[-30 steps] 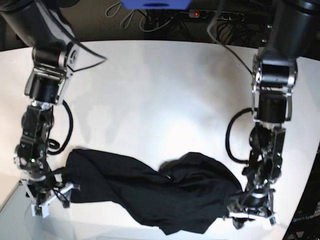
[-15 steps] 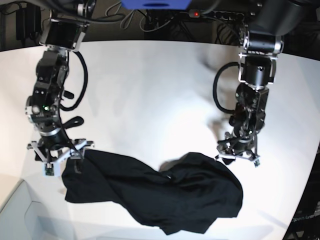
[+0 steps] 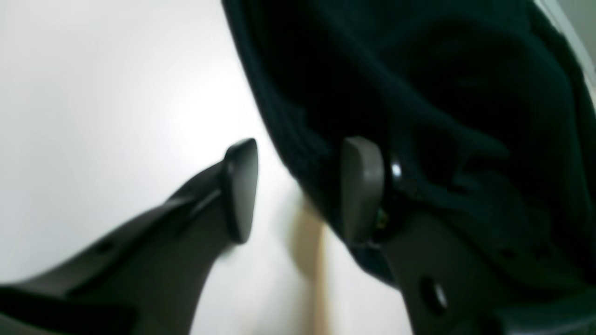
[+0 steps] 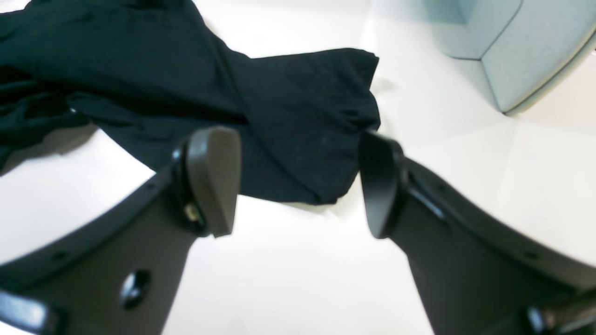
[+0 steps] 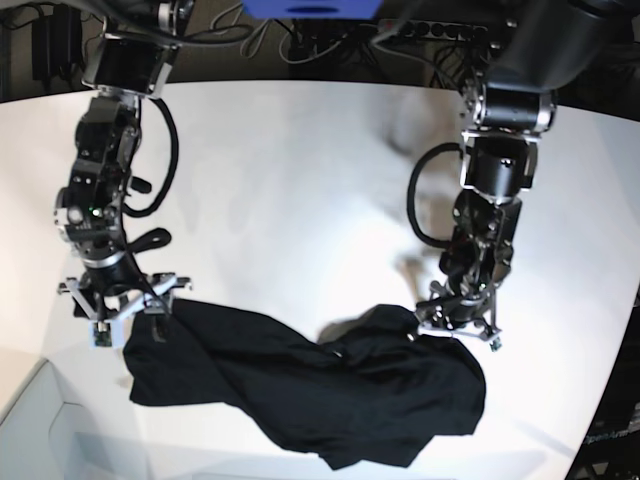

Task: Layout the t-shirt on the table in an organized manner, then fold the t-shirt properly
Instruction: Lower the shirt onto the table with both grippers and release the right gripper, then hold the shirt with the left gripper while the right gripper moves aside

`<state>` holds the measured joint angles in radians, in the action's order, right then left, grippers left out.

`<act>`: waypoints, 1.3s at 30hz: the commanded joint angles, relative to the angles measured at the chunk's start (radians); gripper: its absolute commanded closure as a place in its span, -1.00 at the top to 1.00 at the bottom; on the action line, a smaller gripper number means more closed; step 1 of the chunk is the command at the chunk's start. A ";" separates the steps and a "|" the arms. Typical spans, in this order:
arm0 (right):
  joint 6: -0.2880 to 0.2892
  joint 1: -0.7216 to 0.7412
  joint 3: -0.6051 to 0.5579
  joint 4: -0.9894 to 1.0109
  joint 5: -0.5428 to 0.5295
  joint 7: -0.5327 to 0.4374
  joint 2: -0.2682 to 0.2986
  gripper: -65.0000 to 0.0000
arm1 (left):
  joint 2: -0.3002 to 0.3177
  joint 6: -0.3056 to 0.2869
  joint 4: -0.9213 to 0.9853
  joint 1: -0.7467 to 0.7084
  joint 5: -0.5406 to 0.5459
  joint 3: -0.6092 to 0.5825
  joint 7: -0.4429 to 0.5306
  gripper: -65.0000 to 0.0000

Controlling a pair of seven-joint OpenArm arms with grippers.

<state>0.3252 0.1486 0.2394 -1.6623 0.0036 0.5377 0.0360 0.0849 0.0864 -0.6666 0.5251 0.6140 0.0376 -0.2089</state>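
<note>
The black t-shirt (image 5: 300, 390) lies crumpled in a long twisted heap near the front of the white table (image 5: 300, 180). My right gripper (image 5: 120, 310) hovers at the shirt's left end. In the right wrist view it (image 4: 298, 184) stands wide open above a loose end of the t-shirt (image 4: 288, 116), holding nothing. My left gripper (image 5: 455, 322) is at the shirt's upper right edge. In the left wrist view it (image 3: 300, 190) is open, one finger over bare table (image 3: 93, 93), the other against the hem of the t-shirt (image 3: 442, 93).
A power strip with cables (image 5: 400, 30) and a blue object (image 5: 310, 8) sit behind the table. A pale blue-grey panel (image 4: 512, 46) stands off the table's front corner, beside the right gripper. The table's curved edge (image 5: 610, 400) runs close to the shirt's right end.
Both grippers were at the shirt's ends by the front edge a second ago, then drew back. Since half a second ago the left gripper has come down to the shirt's upper right edge.
</note>
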 commanded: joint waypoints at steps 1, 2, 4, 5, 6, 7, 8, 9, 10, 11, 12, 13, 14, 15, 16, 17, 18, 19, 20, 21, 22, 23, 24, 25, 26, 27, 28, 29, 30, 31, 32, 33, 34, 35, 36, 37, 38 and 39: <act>0.002 0.021 -0.002 -0.016 -0.009 -0.024 0.005 0.25 | -0.010 -0.006 0.005 0.048 0.001 0.000 0.016 -0.12; 0.002 0.022 -0.002 -0.016 -0.009 -0.024 -0.003 0.25 | -0.017 -0.006 0.028 0.062 0.001 0.000 0.016 -0.12; 0.002 0.022 -0.002 -0.019 -0.009 -0.024 -0.012 0.25 | -0.027 -0.006 0.078 0.086 0.001 0.000 0.016 -0.12; 0.002 0.021 -0.002 -0.019 -0.009 -0.024 -0.012 0.25 | -0.032 -0.006 0.103 0.094 0.001 0.000 0.016 -0.12; 0.002 0.021 -0.002 -0.019 -0.009 -0.024 -0.012 0.25 | -0.035 -0.006 0.126 0.102 0.001 0.000 0.019 -0.12; 0.002 0.021 -0.002 -0.019 -0.009 -0.024 -0.014 0.25 | -0.037 -0.006 0.150 0.111 0.001 0.000 0.036 -0.12; 0.002 0.021 -0.002 -0.017 -0.009 -0.024 -0.014 0.25 | -0.037 -0.006 0.169 0.114 0.001 0.000 0.061 -0.12; 0.002 0.021 -0.002 -0.017 -0.009 -0.024 -0.014 0.25 | -0.037 -0.006 0.184 0.115 0.001 -0.002 0.091 -0.13; 0.002 0.021 -0.002 -0.017 -0.009 -0.024 -0.014 0.25 | -0.037 -0.006 0.193 0.115 0.001 -0.017 0.116 -0.15; 0.002 0.021 -0.002 -0.017 -0.009 -0.024 -0.011 0.25 | -0.032 -0.006 0.201 0.114 0.001 -0.043 0.131 -0.22; 0.002 0.021 -0.002 -0.016 -0.009 -0.024 -0.009 0.25 | -0.027 -0.006 0.206 0.114 0.001 -0.081 0.144 -0.36; 0.002 0.021 -0.001 -0.016 -0.009 -0.024 -0.008 0.25 | -0.026 -0.006 0.206 0.114 0.002 -0.112 0.154 -0.57; 0.002 0.024 -0.001 -0.012 -0.009 -0.024 -0.008 0.25 | -0.015 -0.006 0.206 0.112 0.007 -0.138 0.156 -0.85; 0.002 0.026 -0.002 -0.006 -0.009 -0.024 -0.008 0.25 | -0.007 -0.006 0.206 0.112 0.010 -0.147 0.151 -1.00; 0.002 0.029 -0.002 0.000 -0.009 -0.024 -0.008 0.25 | -0.006 -0.004 0.206 0.106 0.011 -0.146 0.150 -1.00; 0.002 0.032 -0.002 0.009 -0.009 -0.024 -0.006 0.25 | -0.001 -0.001 0.198 0.088 0.011 -0.144 0.150 -0.95; 0.002 0.032 -0.002 0.024 -0.009 -0.028 -0.006 0.25 | 0.000 -0.001 0.190 0.068 0.011 -0.144 0.150 -0.93; 0.002 0.032 -0.002 0.038 -0.009 -0.031 -0.006 0.25 | 0.000 0.000 0.176 0.053 0.011 -0.144 0.150 -0.98; 0.002 0.032 -0.002 0.057 -0.009 -0.032 -0.006 0.25 | 0.002 0.002 0.144 0.036 0.011 -0.144 0.144 -1.00; 0.002 0.033 -0.002 0.075 -0.009 -0.032 -0.006 0.25 | 0.006 0.002 0.107 0.008 0.011 -0.144 0.122 -1.00; 0.002 0.044 -0.002 0.098 -0.009 -0.032 -0.006 0.25 | 0.026 0.003 0.060 -0.029 0.013 -0.144 0.091 -0.99; 0.002 0.052 -0.002 0.123 -0.007 -0.032 -0.006 0.25 | 0.042 0.003 -0.002 -0.064 0.013 -0.143 0.055 -0.99; 0.002 0.058 -0.001 0.152 -0.007 -0.032 -0.006 0.25 | 0.051 0.003 -0.080 -0.104 0.013 -0.143 0.019 -0.99; 0.002 0.058 -0.001 0.173 -0.007 -0.034 -0.006 0.25 | 0.056 0.003 -0.158 -0.147 0.013 -0.143 -0.013 -0.99; 0.002 0.058 0.001 0.190 -0.007 -0.037 -0.006 0.25 | 0.066 0.003 -0.247 -0.196 0.013 -0.137 -0.042 -0.99; 0.002 0.059 0.001 0.204 -0.007 -0.041 -0.003 0.25 | 0.085 0.003 -0.339 -0.242 0.013 -0.115 -0.070 -0.99; 0.002 0.058 0.001 0.213 -0.007 -0.054 0.003 0.26 | 0.094 0.003 -0.437 -0.293 0.013 -0.083 -0.102 -0.99; 0.002 0.056 -0.001 0.224 -0.007 -0.066 0.005 0.26 | 0.100 0.003 -0.528 -0.346 0.013 -0.046 -0.137 -0.99; 0.002 0.056 -0.001 0.239 -0.007 -0.074 0.005 0.26 | 0.103 0.003 -0.615 -0.391 0.013 -0.003 -0.175 -0.99; 0.002 0.056 -0.001 0.255 -0.007 -0.083 0.006 0.26 | 0.105 0.003 -0.697 -0.431 0.013 0.046 -0.214 -0.99; 0.002 0.056 0.001 0.267 -0.007 -0.090 0.006 0.26 | 0.105 0.003 -0.766 -0.468 0.013 0.091 -0.254 -0.99; 0.002 0.056 0.001 0.281 -0.007 -0.097 0.006 0.26 | 0.105 0.000 -0.833 -0.498 0.013 0.138 -0.292 -0.99; 0.002 0.056 0.001 0.293 -0.007 -0.101 0.006 0.26 | 0.103 -0.001 -0.890 -0.524 0.013 0.187 -0.329 -0.99; 0.002 0.056 0.001 0.307 -0.007 -0.104 0.006 0.26 | 0.102 -0.003 -0.938 -0.546 0.013 0.232 -0.363 -0.99; 0.002 0.056 0.001 0.317 -0.007 -0.104 0.006 0.26 | 0.102 -0.004 -0.973 -0.557 0.013 0.267 -0.393 -0.99; 0.002 0.056 0.001 0.327 -0.007 -0.104 0.006 0.26 | 0.102 -0.004 -1.004 -0.567 0.013 0.302 -0.419 -0.99; 0.002 0.056 0.001 0.336 -0.007 -0.106 0.006 0.26 | 0.102 -0.004 -1.025 -0.575 0.013 0.341 -0.444 -0.99; 0.002 0.056 0.001 0.344 -0.007 -0.106 0.006 0.26 | 0.102 -0.004 -1.040 -0.577 0.013 0.371 -0.465 -0.99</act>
<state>0.3252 0.1822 0.2394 -1.3014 0.0040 0.4591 0.0357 0.1772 0.0837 -1.6863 -0.0673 0.6235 0.4091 -0.7055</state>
